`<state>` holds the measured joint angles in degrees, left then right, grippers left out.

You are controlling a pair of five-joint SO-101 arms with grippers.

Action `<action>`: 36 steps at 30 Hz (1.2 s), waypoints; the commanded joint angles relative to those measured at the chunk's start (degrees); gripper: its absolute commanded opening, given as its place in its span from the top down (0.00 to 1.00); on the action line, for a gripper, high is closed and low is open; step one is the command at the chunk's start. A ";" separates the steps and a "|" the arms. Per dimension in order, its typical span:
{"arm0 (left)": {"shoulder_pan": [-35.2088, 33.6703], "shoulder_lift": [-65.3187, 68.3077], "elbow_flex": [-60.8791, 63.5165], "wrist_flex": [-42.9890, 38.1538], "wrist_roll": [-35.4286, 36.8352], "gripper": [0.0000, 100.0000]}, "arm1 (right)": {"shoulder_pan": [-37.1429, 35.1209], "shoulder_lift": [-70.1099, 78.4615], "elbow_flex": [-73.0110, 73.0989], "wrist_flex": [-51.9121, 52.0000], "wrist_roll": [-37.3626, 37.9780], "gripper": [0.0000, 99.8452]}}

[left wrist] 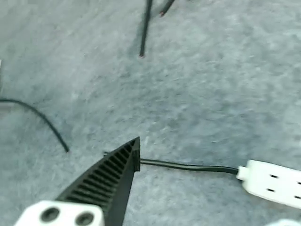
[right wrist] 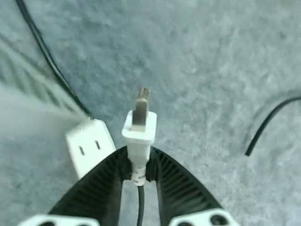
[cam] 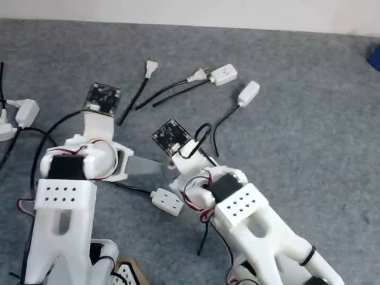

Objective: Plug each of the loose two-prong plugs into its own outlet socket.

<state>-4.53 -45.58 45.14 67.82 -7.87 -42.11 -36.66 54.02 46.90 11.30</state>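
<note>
Nearest us, two white plastic arms (cam: 249,214) rise from the near edge of the counter (cam: 309,148), which is covered in a grey, felt-like material. The right claw (right wrist: 138,159) is clamped on a white two-prong plug (right wrist: 139,126), gripping it by the neck. The metal prongs point away from the wrist, and a thin black cord (right wrist: 138,202) runs back through the claw. Just beside that plug, but not touching it, a white rectangular outlet socket (right wrist: 89,147) lies flat on the grey covering with its slots showing.

From above, we see this socket between the two arms, with its own black lead running off toward the left arm. The left claw (left wrist: 123,169) sits near that lead, and it is wide open.

Farther out, a second socket (cam: 248,92), white and rounded, lies with its black cord curling back toward the right arm. Beyond it, a third socket (cam: 224,74), a white block, lies end to end with a second plug (cam: 198,75), white on a black cord. The two touch, but we cannot tell whether the prongs are fully in. To the left of them, a third plug (cam: 151,67), white with a black cord, lies alone with its prongs toward the far edge. A white adapter (cam: 24,111) with black cables rests at the left edge.

The grey covering runs back to a pale wall (cam: 178,10), and a blue object (cam: 375,56) shows at the far right.
</note>
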 commanded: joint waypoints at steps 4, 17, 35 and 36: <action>4.26 -0.13 -2.24 0.35 0.62 0.45 | -3.56 -4.53 -0.22 1.27 -1.23 0.99; 3.82 -0.13 4.70 -4.48 0.18 0.45 | -7.87 -14.99 -6.73 16.48 -2.73 0.99; 2.33 -0.13 6.81 -5.19 0.18 0.45 | -4.26 -14.90 -13.67 21.76 -2.11 0.99; 2.33 -0.13 7.43 -5.27 0.18 0.45 | -3.82 -14.81 -13.67 21.85 -1.41 0.99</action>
<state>-1.80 -45.67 51.65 63.16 -7.52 -48.18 -49.58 44.79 68.62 9.10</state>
